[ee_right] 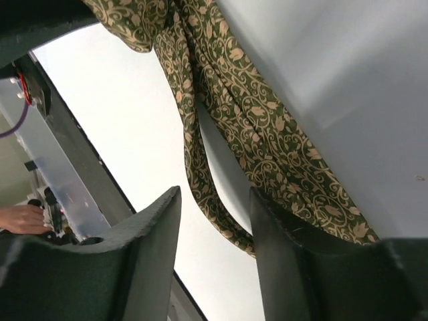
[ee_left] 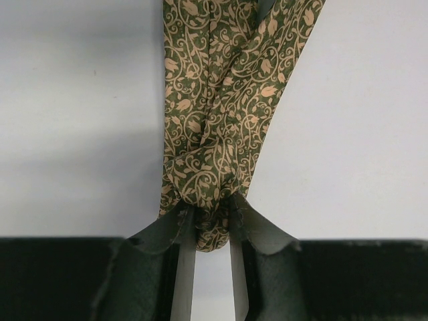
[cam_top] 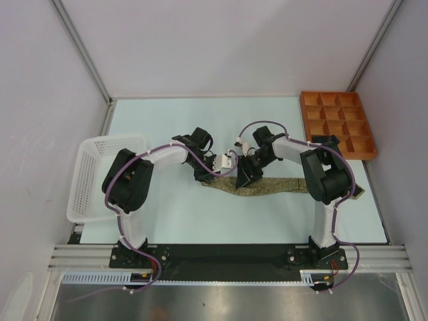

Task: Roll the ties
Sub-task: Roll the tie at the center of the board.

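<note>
One tie (cam_top: 281,186), olive green with a tan vine pattern, lies across the table in front of both arms, its wide end under the right arm. My left gripper (ee_left: 210,214) is shut on a bunched fold at the tie's (ee_left: 214,100) left end, and two layers of cloth run away from the jaws. In the top view that gripper (cam_top: 204,175) sits low at the tie's left tip. My right gripper (ee_right: 214,194) is open and hangs over the tie (ee_right: 261,140). A folded edge of cloth passes between its fingers beside the right finger (ee_right: 281,254), ungripped.
A white mesh basket (cam_top: 93,174) stands at the table's left edge beside the left arm. An orange compartment tray (cam_top: 338,124) sits at the back right corner. A person's hand (ee_right: 20,217) shows at the far left of the right wrist view.
</note>
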`<act>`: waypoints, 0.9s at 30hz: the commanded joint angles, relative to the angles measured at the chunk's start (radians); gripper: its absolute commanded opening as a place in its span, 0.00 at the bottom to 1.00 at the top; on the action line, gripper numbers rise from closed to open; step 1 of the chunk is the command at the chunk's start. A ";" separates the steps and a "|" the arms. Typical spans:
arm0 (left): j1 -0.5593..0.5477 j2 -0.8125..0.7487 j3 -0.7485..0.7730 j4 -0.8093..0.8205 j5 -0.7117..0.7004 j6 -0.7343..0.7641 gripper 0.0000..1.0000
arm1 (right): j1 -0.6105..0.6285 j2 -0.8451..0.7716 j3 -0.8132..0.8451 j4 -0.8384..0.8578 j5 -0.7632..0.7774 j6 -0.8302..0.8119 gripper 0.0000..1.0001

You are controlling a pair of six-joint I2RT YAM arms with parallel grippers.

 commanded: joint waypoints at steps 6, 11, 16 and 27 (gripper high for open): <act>0.011 -0.005 0.008 -0.013 -0.001 -0.006 0.26 | 0.000 -0.004 0.032 -0.068 0.058 -0.152 0.19; 0.013 -0.013 0.011 -0.019 0.010 -0.009 0.24 | -0.004 0.019 0.063 -0.047 0.105 -0.153 0.00; 0.013 -0.019 0.014 -0.024 0.020 -0.012 0.22 | -0.021 0.045 0.127 -0.047 0.112 -0.153 0.00; 0.020 -0.030 0.019 -0.022 0.020 -0.013 0.19 | -0.009 0.108 0.181 -0.122 0.130 -0.210 0.04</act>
